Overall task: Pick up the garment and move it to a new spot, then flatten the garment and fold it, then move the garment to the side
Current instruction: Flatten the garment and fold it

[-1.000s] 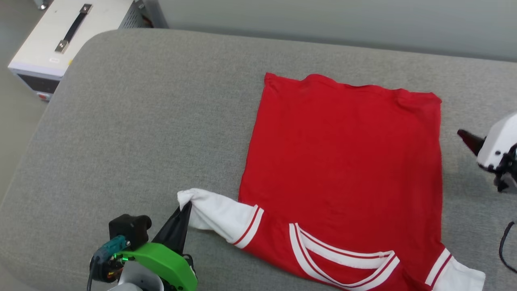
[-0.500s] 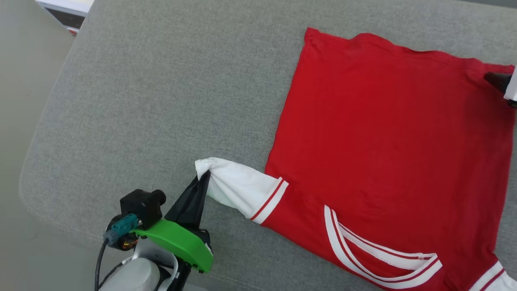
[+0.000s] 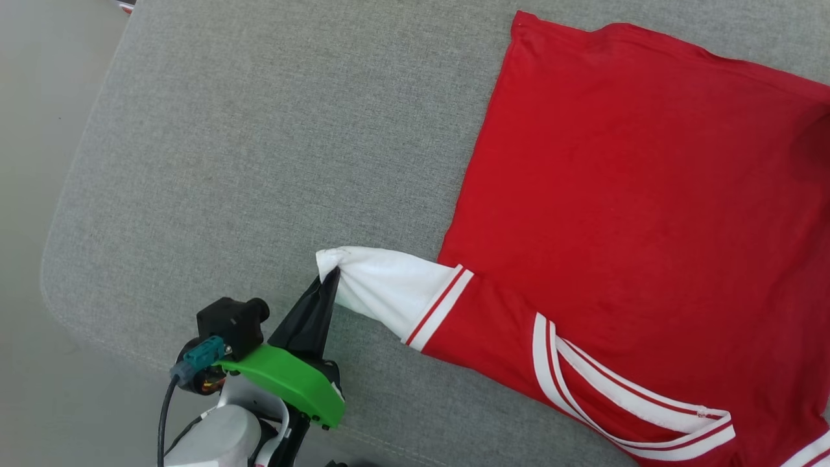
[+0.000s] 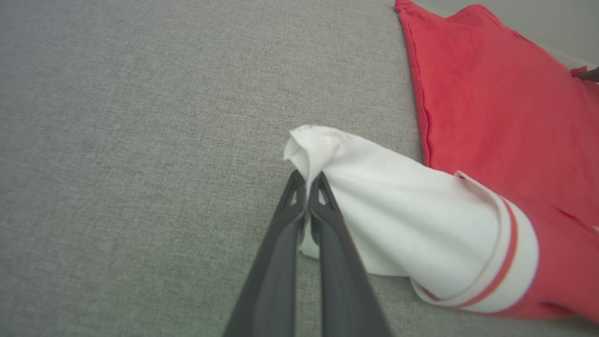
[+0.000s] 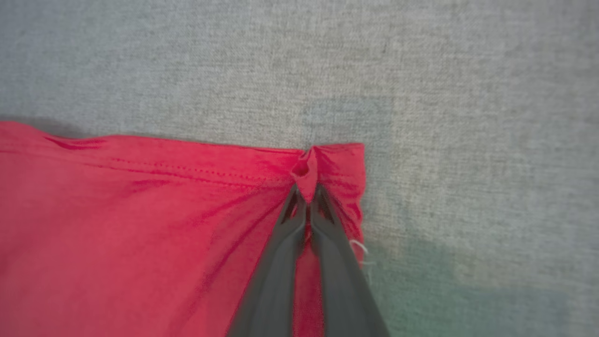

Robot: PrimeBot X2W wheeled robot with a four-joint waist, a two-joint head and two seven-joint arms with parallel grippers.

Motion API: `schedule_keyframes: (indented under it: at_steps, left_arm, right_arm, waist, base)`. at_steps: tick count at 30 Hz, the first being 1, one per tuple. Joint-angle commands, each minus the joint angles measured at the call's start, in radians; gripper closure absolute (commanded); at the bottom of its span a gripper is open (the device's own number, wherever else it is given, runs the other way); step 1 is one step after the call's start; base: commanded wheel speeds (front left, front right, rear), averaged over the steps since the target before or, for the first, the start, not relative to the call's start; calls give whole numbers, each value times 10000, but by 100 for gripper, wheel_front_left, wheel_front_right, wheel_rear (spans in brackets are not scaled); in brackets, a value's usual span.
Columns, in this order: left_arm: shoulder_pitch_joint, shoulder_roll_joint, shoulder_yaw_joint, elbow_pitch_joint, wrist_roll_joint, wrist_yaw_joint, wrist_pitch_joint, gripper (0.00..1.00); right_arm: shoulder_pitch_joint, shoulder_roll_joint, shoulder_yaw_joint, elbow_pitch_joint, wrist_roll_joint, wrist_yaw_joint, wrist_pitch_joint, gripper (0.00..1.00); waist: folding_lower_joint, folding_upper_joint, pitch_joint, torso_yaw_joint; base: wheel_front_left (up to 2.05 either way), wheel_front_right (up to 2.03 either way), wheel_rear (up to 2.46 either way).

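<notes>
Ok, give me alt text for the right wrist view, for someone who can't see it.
The right gripper is shut on a small pinch of the red garment at its hemmed edge, near a corner. The garment lies on a grey fabric cushion, which spreads beyond that edge.

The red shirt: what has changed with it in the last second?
The right gripper came in to the far hem corner of the garment and shut on it. The left gripper stays shut on the white sleeve; the garment still lies flat.

Grey woven-fabric cushion [image 3: 259, 130] with a rounded corner, the garment [image 3: 648, 227] flat across its right side
</notes>
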Motion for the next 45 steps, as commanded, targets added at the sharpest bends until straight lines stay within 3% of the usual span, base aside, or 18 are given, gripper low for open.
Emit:
schedule_keyframes:
  at_steps: [1,10,20,32,41,45]
  left_arm:
    - [-187,-4,49,57,88,-20,-83,100]
    - [286,247,174,377,-123,158,-30,100]
    - [1359,757,497,563,-522,564,36,100]
    - [2402,1256,790,685,-1042,824,243,100]
    - [2703,1415,759,678,-1171,921,434,100]
    - [2796,1469,769,671,-1228,953,480,100]
  right_arm:
    - [708,303,67,498,-152,-9,231,100]
    - [1174,-366,481,-425,48,-9,-339,100]
    - [4087,-670,497,-2694,1220,-9,-910,100]
    - [8962,786,-918,-6096,1791,-9,-1194,100]
    - [11791,2561,-2052,-7841,1778,-9,-1201,100]
    - [12398,2952,-2178,-7935,2015,-9,-1392,100]
  waist:
    - [-1,0,-134,-28]
    - [-1,0,-1347,-405]
    - [-1,0,-2748,-1729]
    - [-1,0,-3926,-3265]
    - [-1,0,-4189,-3557]
    - [-1,0,-4288,-3657]
  base:
    - [0,0,0]
    - [0,0,0]
    - [0,0,0]
    - [0,0,0]
    - [0,0,0]
    - [0,0,0]
